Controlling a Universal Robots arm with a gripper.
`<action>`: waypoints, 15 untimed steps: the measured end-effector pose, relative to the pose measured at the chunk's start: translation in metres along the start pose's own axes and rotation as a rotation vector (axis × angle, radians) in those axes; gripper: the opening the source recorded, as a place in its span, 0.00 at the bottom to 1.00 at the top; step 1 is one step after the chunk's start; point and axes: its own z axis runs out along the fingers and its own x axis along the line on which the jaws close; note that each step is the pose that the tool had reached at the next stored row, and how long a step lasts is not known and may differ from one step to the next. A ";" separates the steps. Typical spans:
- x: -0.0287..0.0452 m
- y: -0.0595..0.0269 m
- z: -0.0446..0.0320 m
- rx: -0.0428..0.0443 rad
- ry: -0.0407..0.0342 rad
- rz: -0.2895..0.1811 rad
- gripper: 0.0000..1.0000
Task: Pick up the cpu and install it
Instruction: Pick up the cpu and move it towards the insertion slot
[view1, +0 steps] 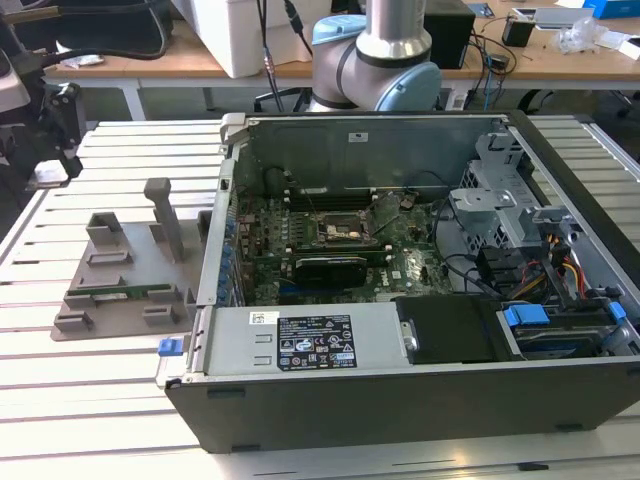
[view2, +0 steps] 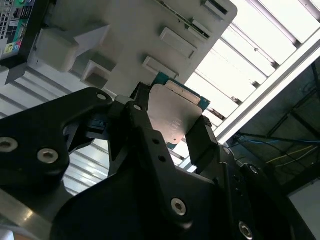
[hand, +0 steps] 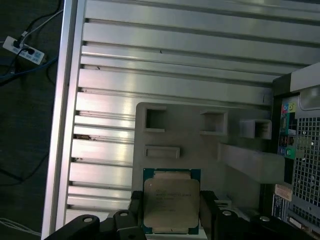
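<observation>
The gripper (hand: 171, 207) has its black fingers (hand: 207, 210) closed against two opposite edges of the cpu (hand: 171, 200). The chip's silvery plate faces the camera in both wrist views. Behind it lies the grey fixture tray (hand: 185, 135) on the slatted metal table (hand: 150, 65). In the exterior view, that tray sits at the frame's left, just beside the open computer case (view1: 400, 400), with the arm (view1: 385, 60) at upper centre.

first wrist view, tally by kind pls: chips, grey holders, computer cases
cpu: 1
grey holder: 1
computer case: 1
total: 3
</observation>
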 end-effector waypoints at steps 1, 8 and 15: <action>0.0000 0.0000 0.0000 -0.0002 0.0000 0.000 0.54; -0.0127 -0.0012 0.0003 -0.0005 0.0003 0.000 0.54; -0.0576 -0.0053 0.0014 -0.0011 0.0076 0.000 0.54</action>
